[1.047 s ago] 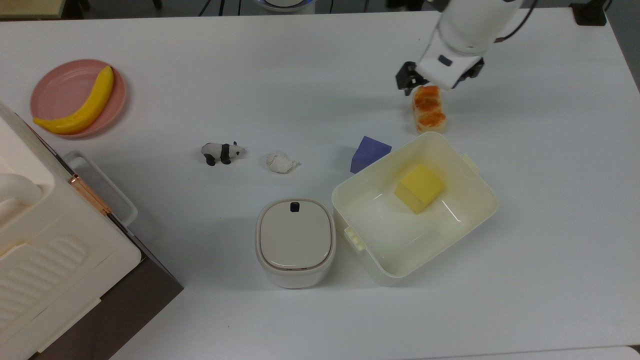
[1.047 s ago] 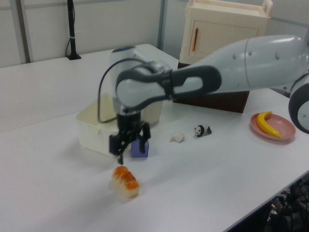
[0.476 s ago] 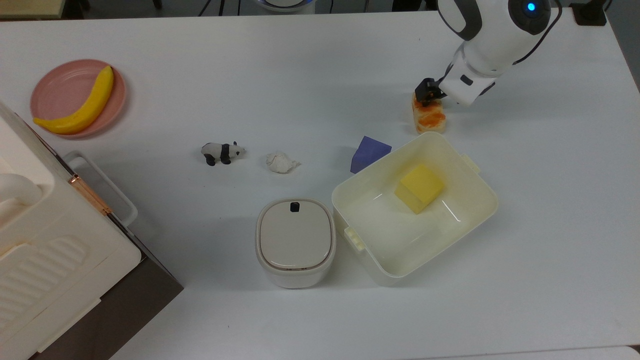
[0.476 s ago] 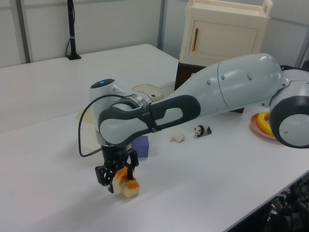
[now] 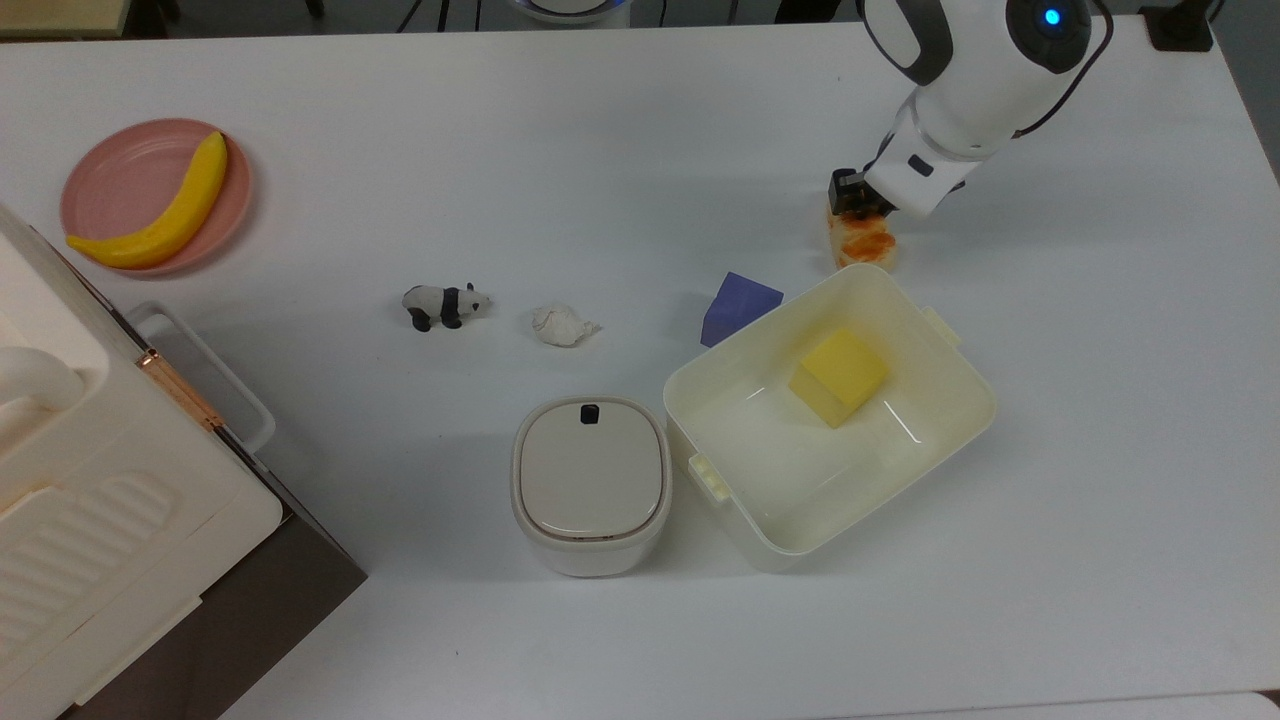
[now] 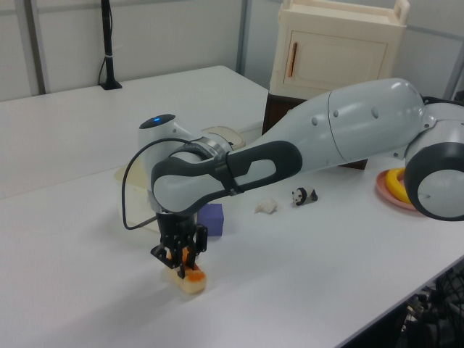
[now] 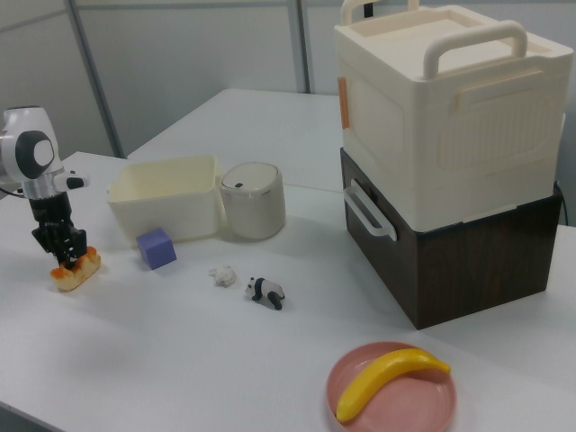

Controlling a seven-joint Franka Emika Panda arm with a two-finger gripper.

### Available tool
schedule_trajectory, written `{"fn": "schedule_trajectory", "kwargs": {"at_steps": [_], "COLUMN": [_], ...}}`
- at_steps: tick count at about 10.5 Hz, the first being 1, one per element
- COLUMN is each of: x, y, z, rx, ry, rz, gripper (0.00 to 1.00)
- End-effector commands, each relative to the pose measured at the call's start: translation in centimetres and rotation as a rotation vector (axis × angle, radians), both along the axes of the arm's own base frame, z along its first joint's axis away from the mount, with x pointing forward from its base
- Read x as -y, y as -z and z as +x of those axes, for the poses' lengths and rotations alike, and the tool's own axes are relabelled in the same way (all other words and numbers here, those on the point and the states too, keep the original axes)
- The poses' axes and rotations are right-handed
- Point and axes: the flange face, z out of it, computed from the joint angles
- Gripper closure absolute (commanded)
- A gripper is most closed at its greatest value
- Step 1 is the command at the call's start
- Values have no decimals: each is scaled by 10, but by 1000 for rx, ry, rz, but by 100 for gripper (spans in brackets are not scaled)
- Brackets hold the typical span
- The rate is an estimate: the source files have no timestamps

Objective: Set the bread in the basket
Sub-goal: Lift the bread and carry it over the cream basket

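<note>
White table [image 5: 560, 140], bread [image 5: 866, 243] on it, grey partition walls [image 7: 180, 54]

A white table [image 5: 600, 130] carries all items. In the top view, a pink plate [image 5: 120, 180] sits far left, a stacked storage case [image 5: 110, 520] near left. A toy panda [image 5: 445, 304], a crumpled white lump [image 5: 563, 325] and a purple block [image 5: 738, 306] lie centrally. The lidded bin [image 5: 590, 485] stands just beside the basket [image 5: 960, 420]; the bread [image 5: 862, 240] lies beyond it.
</note>
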Motion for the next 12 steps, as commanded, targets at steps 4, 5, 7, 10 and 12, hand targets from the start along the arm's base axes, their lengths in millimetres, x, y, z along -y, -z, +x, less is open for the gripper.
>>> {"fn": "schedule_trajectory", "kwargs": {"at_steps": [4, 5, 7, 10, 12], "x": [45, 60, 109, 165, 177], "y": [-118, -147, -189, -203, -191], "z": [15, 25, 58, 106, 128], "rx": [7, 8, 50, 217, 296], "ry": [0, 47, 168, 410, 561], "rz": [49, 105, 196, 245, 266], "gripper": [100, 100, 100, 100, 100]}}
